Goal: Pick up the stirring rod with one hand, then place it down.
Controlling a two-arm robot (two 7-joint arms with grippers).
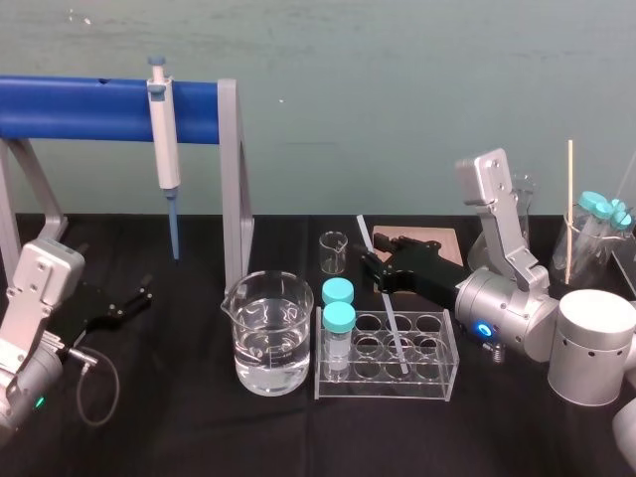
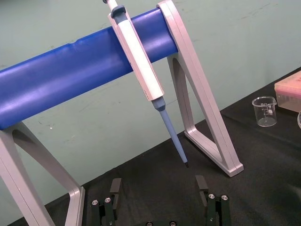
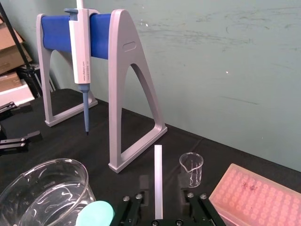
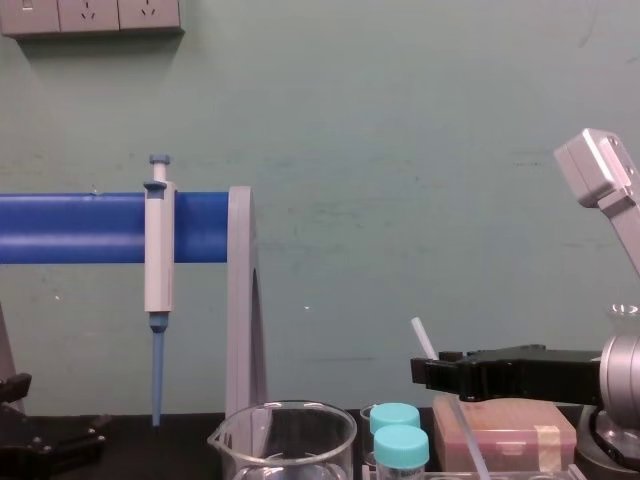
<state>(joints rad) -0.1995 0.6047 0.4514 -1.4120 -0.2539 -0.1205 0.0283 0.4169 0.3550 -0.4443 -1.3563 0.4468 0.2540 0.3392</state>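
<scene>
Leaning tilted with its lower end in a well of the clear tube rack (image 1: 437, 384), the stirring rod (image 1: 393, 323) looks light, stiff, slick and breakable, so a gentle pinch on its upper shaft should suit. The right gripper (image 1: 368, 262) straddles it there, part-open and apparently gripping nothing. Two teal-capped tubes (image 1: 339, 333) share the rack, the beaker (image 1: 241, 333) is half full of clear liquid, the small beaker (image 1: 334, 253) is empty, and the left gripper (image 1: 142, 295) lies wide open, empty.

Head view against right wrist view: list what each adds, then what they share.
Head view adds the tube rack, the lower end of the stirring rod resting in it, and glassware at far right. Right wrist view adds the right gripper up close, fingers apart either side of the rod. Both share the rod, pipette on the blue stand, small beaker, water beaker, pink tip box and the open left gripper at far left.
</scene>
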